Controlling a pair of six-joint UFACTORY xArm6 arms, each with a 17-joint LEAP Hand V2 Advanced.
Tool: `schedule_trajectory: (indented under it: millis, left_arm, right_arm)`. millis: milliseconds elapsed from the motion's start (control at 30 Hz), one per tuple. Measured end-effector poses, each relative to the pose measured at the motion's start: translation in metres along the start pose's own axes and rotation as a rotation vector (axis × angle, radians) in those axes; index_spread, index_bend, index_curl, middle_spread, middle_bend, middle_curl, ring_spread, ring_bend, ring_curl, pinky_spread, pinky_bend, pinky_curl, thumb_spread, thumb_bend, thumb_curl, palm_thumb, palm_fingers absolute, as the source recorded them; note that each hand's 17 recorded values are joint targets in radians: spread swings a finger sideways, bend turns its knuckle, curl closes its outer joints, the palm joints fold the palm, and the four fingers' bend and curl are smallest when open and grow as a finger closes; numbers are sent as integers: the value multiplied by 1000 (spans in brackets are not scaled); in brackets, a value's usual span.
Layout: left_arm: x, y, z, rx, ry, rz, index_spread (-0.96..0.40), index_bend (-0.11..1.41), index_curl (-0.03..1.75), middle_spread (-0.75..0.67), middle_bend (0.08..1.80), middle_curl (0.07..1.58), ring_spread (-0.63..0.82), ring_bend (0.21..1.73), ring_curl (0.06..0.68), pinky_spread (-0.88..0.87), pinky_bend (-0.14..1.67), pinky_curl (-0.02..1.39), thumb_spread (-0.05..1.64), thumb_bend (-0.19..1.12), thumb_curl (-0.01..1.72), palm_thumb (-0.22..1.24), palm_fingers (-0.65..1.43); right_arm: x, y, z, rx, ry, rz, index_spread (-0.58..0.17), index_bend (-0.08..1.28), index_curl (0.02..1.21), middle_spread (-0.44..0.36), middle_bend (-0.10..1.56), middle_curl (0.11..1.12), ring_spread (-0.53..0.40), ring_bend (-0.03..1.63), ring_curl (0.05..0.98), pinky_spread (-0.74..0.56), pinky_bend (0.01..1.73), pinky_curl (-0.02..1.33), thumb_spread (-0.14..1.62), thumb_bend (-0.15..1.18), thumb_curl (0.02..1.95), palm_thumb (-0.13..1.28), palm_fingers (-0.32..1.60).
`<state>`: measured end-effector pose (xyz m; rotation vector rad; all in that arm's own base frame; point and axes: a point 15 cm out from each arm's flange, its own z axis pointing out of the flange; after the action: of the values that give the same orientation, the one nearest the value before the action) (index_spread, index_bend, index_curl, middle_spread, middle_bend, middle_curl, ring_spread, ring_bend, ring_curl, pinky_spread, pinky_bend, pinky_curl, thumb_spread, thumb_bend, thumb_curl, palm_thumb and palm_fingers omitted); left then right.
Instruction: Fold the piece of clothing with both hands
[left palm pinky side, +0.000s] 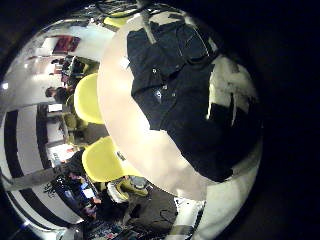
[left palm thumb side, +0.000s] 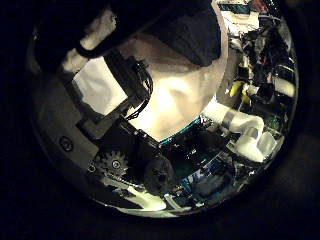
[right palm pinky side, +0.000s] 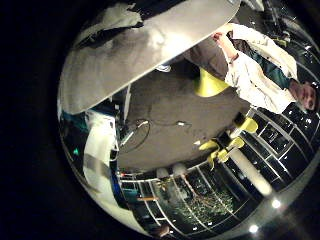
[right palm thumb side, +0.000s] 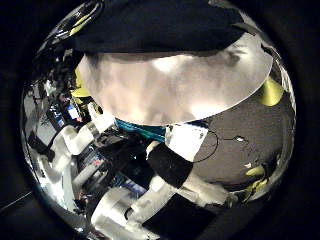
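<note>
A dark garment (left palm pinky side: 185, 95) lies spread on a round, pale table (left palm pinky side: 120, 110), seen from some way above in the left little finger side palm view. White and black fingers (left palm pinky side: 232, 92) of a hand show against the cloth; I cannot tell whether they touch it. My left hand (left palm thumb side: 120, 110) is at the garment, fingers relaxed and holding nothing. My right hand (right palm thumb side: 185, 170) is off the table's rim (right palm thumb side: 170, 90), fingers loose and empty, the garment (right palm thumb side: 150, 25) farther in.
Two round chairs (left palm pinky side: 88, 98) stand at the table's edge. The right little finger side palm view looks past the table's rim (right palm pinky side: 140, 50) down to the floor (right palm pinky side: 170, 115). Cluttered equipment (left palm thumb side: 250, 90) stands beside the table.
</note>
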<state>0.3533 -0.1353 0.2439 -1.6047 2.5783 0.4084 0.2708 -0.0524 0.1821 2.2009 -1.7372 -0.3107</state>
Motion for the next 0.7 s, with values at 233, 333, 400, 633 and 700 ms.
schedule_trajectory:
  millis: [233,333,400,633,700]
  left_arm:
    - [-4,4,-1,-12,3,2,-637,229,1367,-603,839,1217,-464,1420,518,-619,1217,646,1218,-10,525,776,914]
    - [-5,3,-7,-6,2,9,-635,201,1411,-613,830,1225,-463,1414,515,-619,1215,644,1219,-11,528,775,919]
    - [-7,2,-11,-4,1,10,-632,190,1434,-617,825,1229,-463,1411,513,-618,1213,642,1219,-11,530,775,923]
    - [-15,2,-33,-1,-3,18,-614,179,1497,-633,809,1242,-463,1406,510,-624,1208,637,1219,-11,535,774,928]
    - [-19,2,-35,0,-1,11,-608,178,1511,-637,805,1245,-463,1405,509,-621,1207,638,1219,-11,536,773,929]
  right_arm:
    - [-13,-31,16,143,42,29,-171,168,307,-36,409,428,-114,862,272,50,802,89,1058,-22,313,360,288]
    - [-19,-35,16,151,49,34,-178,169,311,-53,441,441,-142,889,282,38,795,81,1047,-17,322,394,320]
    - [-21,-40,15,159,54,39,-192,169,313,-76,476,457,-179,951,303,8,802,76,1044,-7,334,437,392]
    - [-27,-45,11,168,69,43,-319,211,336,-200,647,561,-277,1158,387,-278,1063,134,1032,27,394,675,851]
    - [-27,-46,8,176,71,52,-379,276,383,-238,728,619,-281,1184,422,-328,1154,182,1021,26,416,741,1000]
